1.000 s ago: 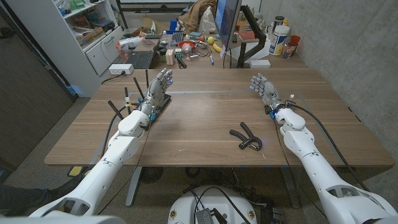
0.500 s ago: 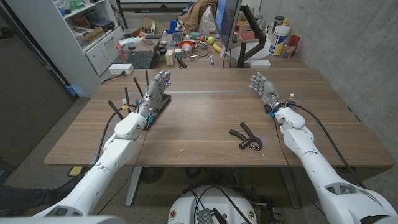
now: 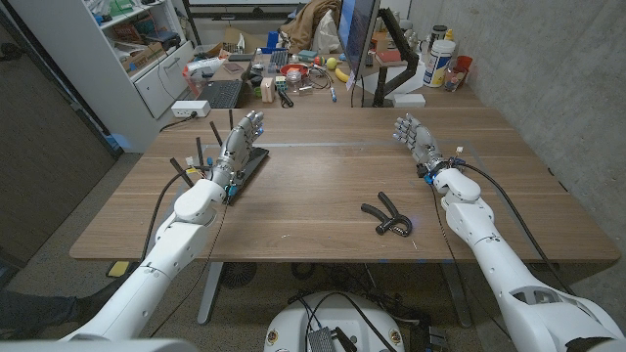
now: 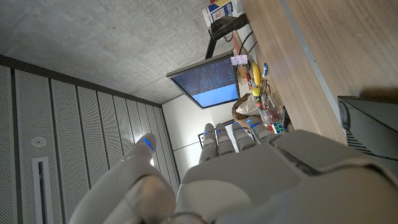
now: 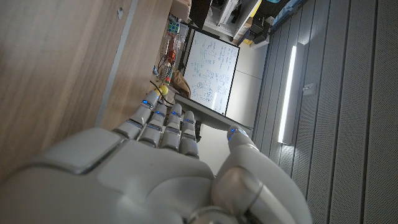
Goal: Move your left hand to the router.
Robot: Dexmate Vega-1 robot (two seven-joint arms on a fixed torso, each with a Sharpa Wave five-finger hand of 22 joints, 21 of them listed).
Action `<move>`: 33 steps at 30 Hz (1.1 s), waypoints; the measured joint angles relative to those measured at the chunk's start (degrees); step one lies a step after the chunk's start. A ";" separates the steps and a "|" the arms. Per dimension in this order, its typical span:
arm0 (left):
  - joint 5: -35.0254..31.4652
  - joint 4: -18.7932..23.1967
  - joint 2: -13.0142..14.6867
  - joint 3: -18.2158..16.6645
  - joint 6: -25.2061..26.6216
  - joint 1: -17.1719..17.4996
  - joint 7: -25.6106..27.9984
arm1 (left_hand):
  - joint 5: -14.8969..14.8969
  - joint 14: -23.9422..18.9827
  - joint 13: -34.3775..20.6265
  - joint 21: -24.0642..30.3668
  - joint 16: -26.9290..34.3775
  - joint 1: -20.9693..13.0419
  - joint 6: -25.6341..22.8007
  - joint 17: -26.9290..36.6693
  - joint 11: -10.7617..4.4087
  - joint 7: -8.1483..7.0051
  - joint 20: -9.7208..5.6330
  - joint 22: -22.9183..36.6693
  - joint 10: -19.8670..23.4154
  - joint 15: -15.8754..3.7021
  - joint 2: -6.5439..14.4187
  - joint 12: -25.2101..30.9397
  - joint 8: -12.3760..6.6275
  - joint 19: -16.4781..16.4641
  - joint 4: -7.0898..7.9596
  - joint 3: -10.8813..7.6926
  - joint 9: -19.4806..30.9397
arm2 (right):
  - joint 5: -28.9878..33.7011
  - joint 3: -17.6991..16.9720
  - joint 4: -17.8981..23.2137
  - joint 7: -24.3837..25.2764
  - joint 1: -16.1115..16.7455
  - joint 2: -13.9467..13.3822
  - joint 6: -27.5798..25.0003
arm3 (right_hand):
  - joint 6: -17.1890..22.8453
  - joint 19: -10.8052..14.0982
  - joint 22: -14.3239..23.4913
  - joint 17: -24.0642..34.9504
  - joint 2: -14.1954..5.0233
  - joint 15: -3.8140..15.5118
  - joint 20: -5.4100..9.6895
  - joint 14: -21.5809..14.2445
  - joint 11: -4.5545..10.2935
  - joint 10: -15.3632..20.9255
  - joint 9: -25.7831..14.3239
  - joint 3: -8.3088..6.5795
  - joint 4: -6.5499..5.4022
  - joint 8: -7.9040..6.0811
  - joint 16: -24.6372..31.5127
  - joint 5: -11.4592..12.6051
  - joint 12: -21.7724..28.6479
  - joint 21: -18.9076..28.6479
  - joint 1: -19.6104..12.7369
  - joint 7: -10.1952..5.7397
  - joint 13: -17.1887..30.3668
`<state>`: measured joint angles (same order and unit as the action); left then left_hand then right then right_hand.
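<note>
Hovering left hand (over router)

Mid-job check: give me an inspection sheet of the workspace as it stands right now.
Surface: wooden table, mostly bare.
Job's things: black router with upright antennas, at the table's left.
Clutter: black hand grip tool near the front.
Robot hands: left robot hand over the router, contact unclear; right robot hand open, holding nothing.
Cables: black cable along the right arm.
Surroundings: cluttered desk, monitor, shelf behind.

The left hand has slid slightly leftward over the router, at about the same height.
</note>
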<state>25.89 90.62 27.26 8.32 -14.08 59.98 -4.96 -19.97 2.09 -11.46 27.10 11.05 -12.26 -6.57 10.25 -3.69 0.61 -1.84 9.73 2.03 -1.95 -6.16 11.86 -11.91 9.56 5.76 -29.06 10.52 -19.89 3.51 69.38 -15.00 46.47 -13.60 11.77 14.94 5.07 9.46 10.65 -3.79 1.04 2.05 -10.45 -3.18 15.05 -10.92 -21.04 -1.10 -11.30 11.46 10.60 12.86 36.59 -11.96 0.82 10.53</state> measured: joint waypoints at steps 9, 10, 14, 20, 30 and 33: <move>-0.22 1.03 0.27 -0.64 -0.56 0.82 0.39 | 0.00 0.00 0.28 -0.21 0.00 -0.46 0.00 0.00 0.00 0.00 0.00 0.00 0.00 0.00 0.00 0.00 0.00 0.00 0.00 0.00 0.00 | 0.07 -0.22 -0.20 -0.01 -0.19 0.23 0.19 | 0.00 0.33 0.00 0.00 -0.40 0.00 0.32 0.00 0.00 0.00 0.00 0.00 0.00 0.00 0.00 0.00 0.00 -0.60 0.40 0.00 0.00; -0.22 1.28 0.32 -0.75 -0.56 0.98 0.39 | 0.00 0.00 0.28 -0.21 0.00 -0.46 0.00 0.00 0.00 0.00 0.00 0.00 0.00 0.00 0.00 0.00 0.00 0.00 0.00 0.00 0.00 | 0.10 -0.22 -0.20 -0.01 -0.19 0.23 0.19 | 0.00 0.32 0.00 0.00 -0.40 0.00 0.32 0.00 0.00 0.00 0.00 0.00 0.00 0.00 0.00 0.00 0.00 -0.60 0.40 0.00 0.00; -0.52 1.75 0.47 -0.95 -0.76 1.30 0.58 | 0.00 0.00 0.28 -0.43 0.00 -0.68 0.01 0.00 0.00 0.00 0.00 0.00 0.00 0.00 0.22 0.00 0.00 0.00 0.00 0.00 0.00 | 0.14 -0.26 -0.21 -0.05 -0.21 0.24 0.19 | 0.00 0.33 0.00 0.01 -0.40 0.00 0.31 0.00 0.00 0.00 -0.01 0.00 0.00 0.00 0.00 0.00 0.00 -0.60 0.40 0.00 0.00; -1.16 2.97 1.11 -1.39 -0.76 2.08 1.13 | 0.00 0.00 0.28 -0.43 0.00 -0.68 0.01 0.00 0.00 0.00 0.00 0.00 0.00 0.00 0.23 0.00 0.00 0.00 -0.23 0.24 0.00 | 0.21 -0.29 -0.14 -0.10 -0.22 0.25 0.19 | 0.00 0.64 0.00 0.01 -0.39 0.00 0.00 0.01 0.00 0.00 -0.01 0.00 0.00 0.00 0.00 0.00 0.00 -0.60 0.39 0.00 0.00; -3.76 5.45 2.70 -2.21 0.53 3.68 2.86 | 0.00 0.00 0.27 -0.84 0.00 -0.98 -0.50 0.00 0.09 -0.11 0.00 0.00 0.52 0.00 0.53 0.00 0.00 0.00 -0.48 -0.01 0.30 | 0.24 -0.33 0.00 -0.21 -0.32 0.24 0.19 | 0.00 0.63 0.00 0.01 -0.39 0.00 0.00 0.01 0.00 -0.01 -0.01 0.00 0.00 0.00 0.00 0.00 0.00 -1.12 0.39 0.00 0.00; -4.66 5.95 3.05 -2.41 0.99 3.98 3.43 | 0.00 0.01 0.27 -0.84 0.00 -1.21 -0.50 0.00 0.11 -0.11 0.00 0.00 0.51 0.00 0.75 0.00 0.00 0.00 -0.48 -0.01 0.30 | 0.25 -0.33 -0.01 -0.24 -0.43 0.25 0.19 | 0.00 0.63 0.00 0.01 -0.39 0.00 0.00 0.01 0.00 -0.01 -0.01 0.00 0.00 0.00 0.00 0.00 0.00 -1.22 0.39 0.00 0.00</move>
<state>21.23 96.57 30.31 5.90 -13.08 63.95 -1.53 -19.96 2.10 -11.19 26.26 11.05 -13.47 -7.07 10.25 -3.58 0.50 -1.84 9.72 2.53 -1.95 -5.41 11.86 -11.91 9.56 5.28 -29.07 10.82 -19.64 3.18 69.38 -15.24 46.04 -13.35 11.96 14.94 5.70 9.46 10.66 -4.18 1.04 2.05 -10.45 -3.18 15.04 -10.93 -21.04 -1.11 -11.30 11.46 10.60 12.86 35.37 -11.57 0.82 10.52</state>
